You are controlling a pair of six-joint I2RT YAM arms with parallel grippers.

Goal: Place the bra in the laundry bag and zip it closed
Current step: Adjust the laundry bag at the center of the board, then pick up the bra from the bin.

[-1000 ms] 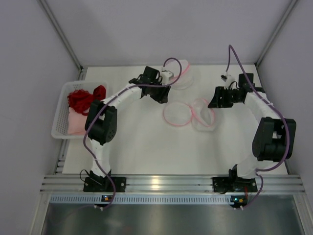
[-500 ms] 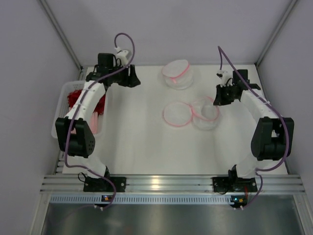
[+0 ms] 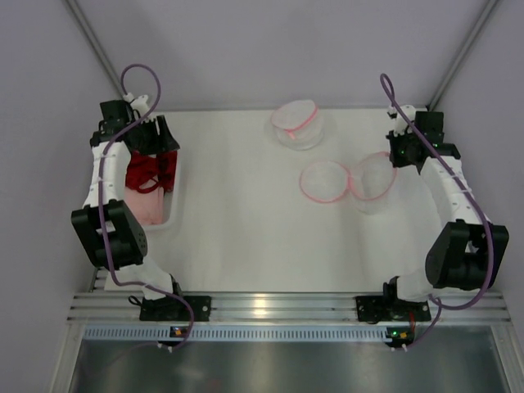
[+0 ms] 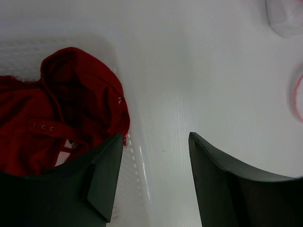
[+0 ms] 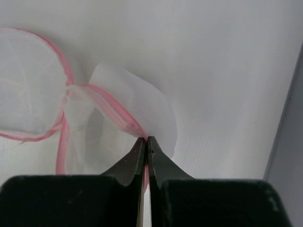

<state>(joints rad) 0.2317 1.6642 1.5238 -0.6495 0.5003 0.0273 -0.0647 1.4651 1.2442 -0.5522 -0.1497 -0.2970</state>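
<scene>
The bra [image 3: 150, 169], a red one, lies bunched in the white basket [image 3: 169, 219] at the left edge of the worktop [image 3: 246, 237], on top of some pink cloth [image 3: 146, 210], so the first half of the task is not yet done. The left pincer [image 3: 155, 136] hangs over the basket's far right corner with its jaws apart and nothing between them. In the wrist view the bra [image 4: 61, 109] sits just left of the left finger [image 4: 106, 179], and I cannot tell whether that finger brushes it. Well apart from it, on the right side of the worktop, the bag [image 3: 370, 176] lies unzipped, its round lid [image 3: 324, 180] folded out flat to the left. The right pincer [image 5: 146, 143] is clamped shut on the bag's pink-trimmed rim at the far right edge, and is dragging the bag to the right. A second bag [image 3: 296, 124] rests at the back and looks to play no part here. Judging by this, the work is at an early stage: the bra has yet to be grasped, carried across, tucked inside, and the zip run round.
</scene>
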